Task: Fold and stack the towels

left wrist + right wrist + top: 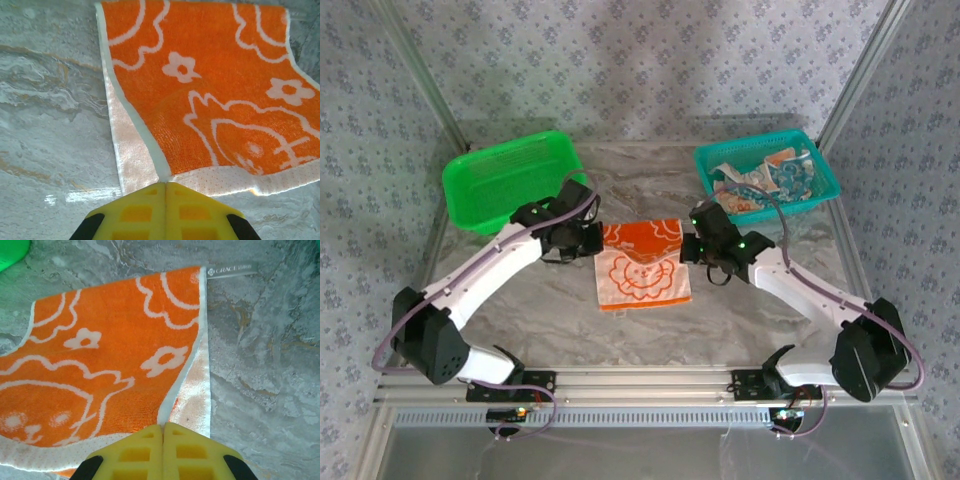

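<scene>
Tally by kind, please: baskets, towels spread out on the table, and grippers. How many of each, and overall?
Baskets: 2 (green basket, teal basket)
Towels on the table: 1 (orange towel)
Grippers: 2 (left gripper, right gripper)
Total: 5
Not counted: heap of towels in the teal basket, too crumpled to separate.

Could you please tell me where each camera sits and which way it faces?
Top external: above and behind the arms, looking down on the table; both arms show, bases nearest.
Left wrist: on the left arm, looking down past the left gripper, shut on a corner of the orange towel.
Right wrist: on the right arm, looking down past the right gripper, pinching another corner.
Shared: the orange towel.
</scene>
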Controlling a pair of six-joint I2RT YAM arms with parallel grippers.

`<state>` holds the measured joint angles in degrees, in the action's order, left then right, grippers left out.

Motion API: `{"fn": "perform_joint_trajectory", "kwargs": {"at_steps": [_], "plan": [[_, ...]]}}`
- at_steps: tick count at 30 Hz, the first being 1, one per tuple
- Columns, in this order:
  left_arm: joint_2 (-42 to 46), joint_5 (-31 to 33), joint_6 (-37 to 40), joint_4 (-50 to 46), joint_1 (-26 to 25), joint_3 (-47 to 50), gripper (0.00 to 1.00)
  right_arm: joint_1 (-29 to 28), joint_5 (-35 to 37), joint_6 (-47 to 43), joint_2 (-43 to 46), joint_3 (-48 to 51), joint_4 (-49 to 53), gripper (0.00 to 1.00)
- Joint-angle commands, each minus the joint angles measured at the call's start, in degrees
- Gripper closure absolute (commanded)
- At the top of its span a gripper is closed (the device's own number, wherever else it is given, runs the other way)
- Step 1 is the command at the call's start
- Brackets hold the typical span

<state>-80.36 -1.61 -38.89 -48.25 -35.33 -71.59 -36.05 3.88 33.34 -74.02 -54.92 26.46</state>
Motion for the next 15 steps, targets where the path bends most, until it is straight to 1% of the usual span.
{"fn": "perform_joint_trajectory", "kwargs": {"at_steps": [1, 15], "plan": [[2.21, 1.15, 1.63, -4.38, 0.16, -2.31, 1.00, 0.28, 0.90, -1.20, 1.48, -1.70, 3.25, 1.00], [5.38, -0.14, -0.64, -3.86, 0.00, 0.62, 1.00, -0.16, 2.62, 0.18, 4.01, 0.39, 2.38, 1.00]]}}
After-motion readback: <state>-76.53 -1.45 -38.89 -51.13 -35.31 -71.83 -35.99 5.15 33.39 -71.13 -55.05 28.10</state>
